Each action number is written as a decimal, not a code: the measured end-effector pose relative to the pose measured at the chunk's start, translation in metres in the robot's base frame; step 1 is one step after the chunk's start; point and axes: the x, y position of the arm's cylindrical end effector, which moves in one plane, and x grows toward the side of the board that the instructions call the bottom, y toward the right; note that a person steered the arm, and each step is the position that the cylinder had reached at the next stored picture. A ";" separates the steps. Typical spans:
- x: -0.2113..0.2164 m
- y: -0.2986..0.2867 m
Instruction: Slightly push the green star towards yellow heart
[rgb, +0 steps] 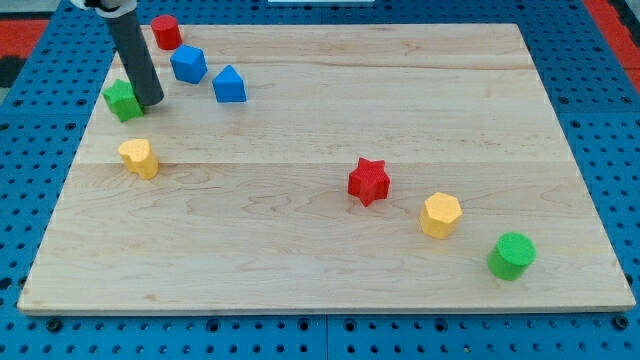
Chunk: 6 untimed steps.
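Green star (121, 100): a small bright green block with stubby points, lying flat near the tabletop's upper left corner; its right side is partly hidden by the rod.
Tip (150, 101): the lower end of the dark rod rests on the wood touching or just beside the green star's right edge; contact cannot be told for sure.
Fingers: the arm carries none, only the straight rod, so there is nothing to stand apart or together.
Yellow heart (139, 157): below the green star, near but apart from it, close to the left edge.
Tabletop (330, 110): pale wooden board on a blue perforated base.
Neighbours: a red cylinder (165, 31) at the view's top, with two blue blocks (188, 64) (229, 85) right of the rod.
Far blocks: red star (368, 181), yellow hexagon (440, 214) and green cylinder (512, 255) run diagonally toward the lower right, well apart from the star.
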 end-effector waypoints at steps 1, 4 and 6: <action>-0.001 0.007; -0.050 -0.023; -0.004 -0.007</action>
